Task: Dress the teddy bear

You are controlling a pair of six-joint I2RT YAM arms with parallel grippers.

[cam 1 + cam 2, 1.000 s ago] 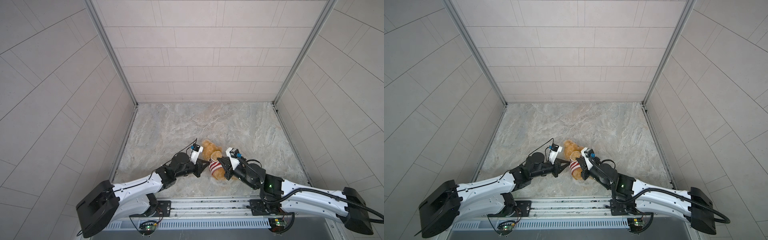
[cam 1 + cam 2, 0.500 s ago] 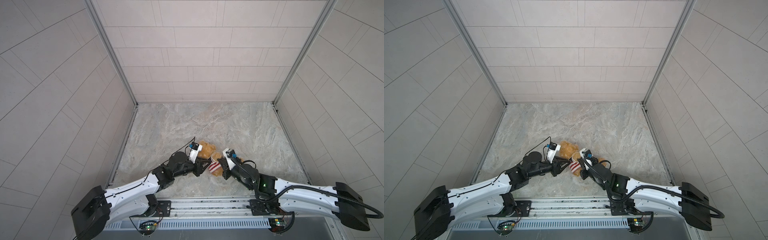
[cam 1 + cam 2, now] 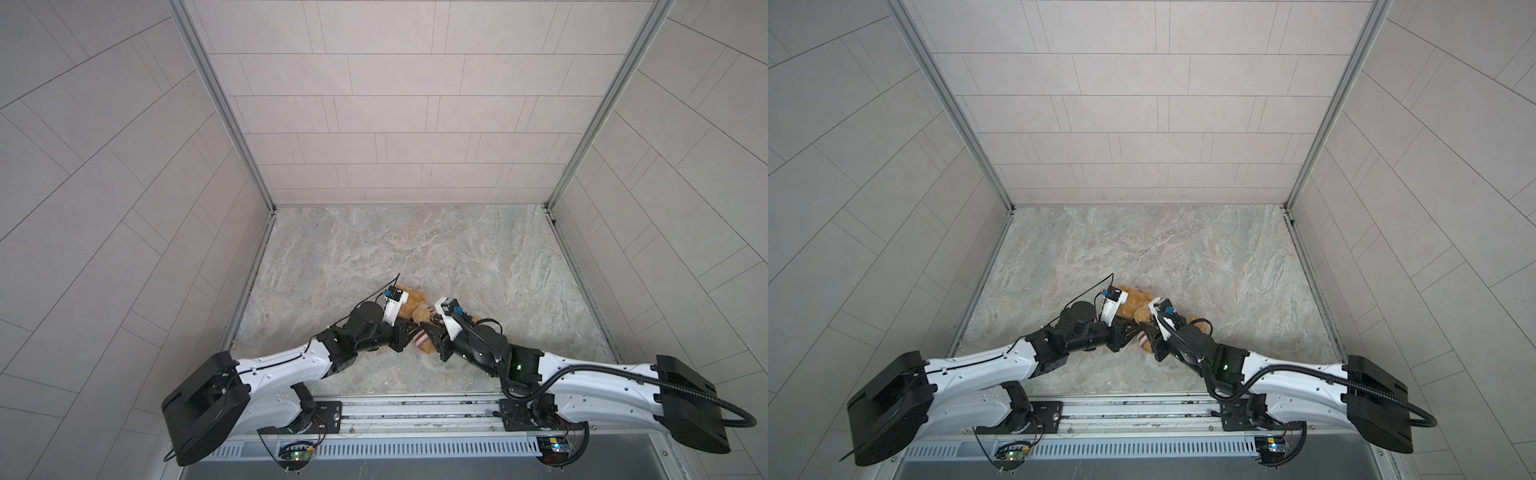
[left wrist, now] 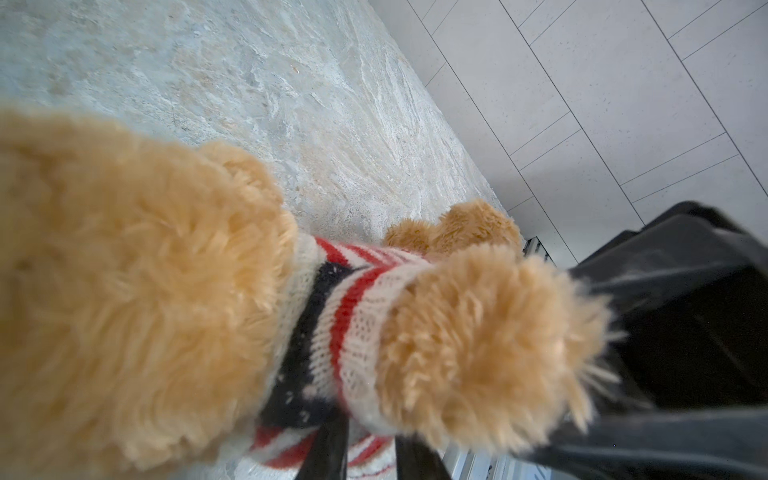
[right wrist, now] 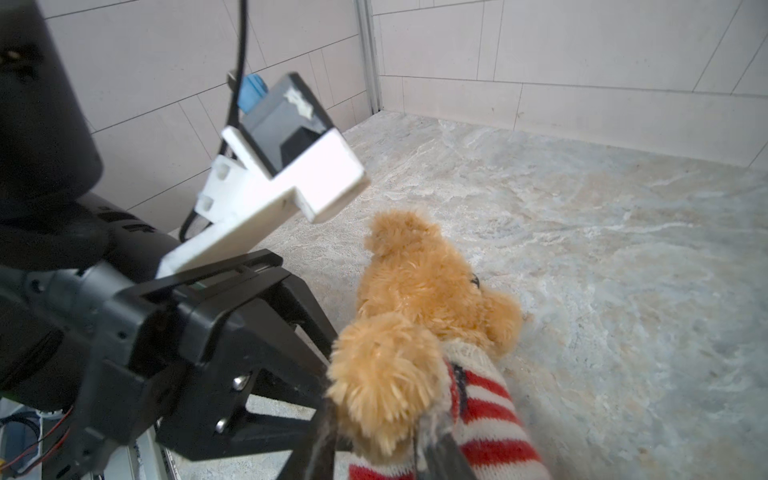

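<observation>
The teddy bear (image 3: 415, 306) lies on the marble floor near the front, head toward the back, with a red-and-white striped sweater (image 3: 422, 340) around its body. In both top views both grippers meet at the sweater. In the left wrist view, striped fabric (image 4: 345, 324) fills the narrow gap of my left gripper (image 4: 372, 453), next to a fluffy paw (image 4: 478, 353). My right gripper (image 5: 384, 449) stands open with that paw (image 5: 382, 374) between its fingers. The bear's head (image 5: 419, 278) and the sleeve (image 5: 486, 419) show beyond. The bear's legs are mostly hidden under the right arm.
Tiled walls close the marble floor (image 3: 415, 249) on three sides. A metal rail (image 3: 415, 409) with both arm bases runs along the front edge. The left arm's wrist camera mount (image 5: 286, 166) hangs close over the bear's head.
The right gripper's jaws have parted around the paw. The left gripper let go and closed again on the sweater fabric. The bear's head has shifted a little left and back.
</observation>
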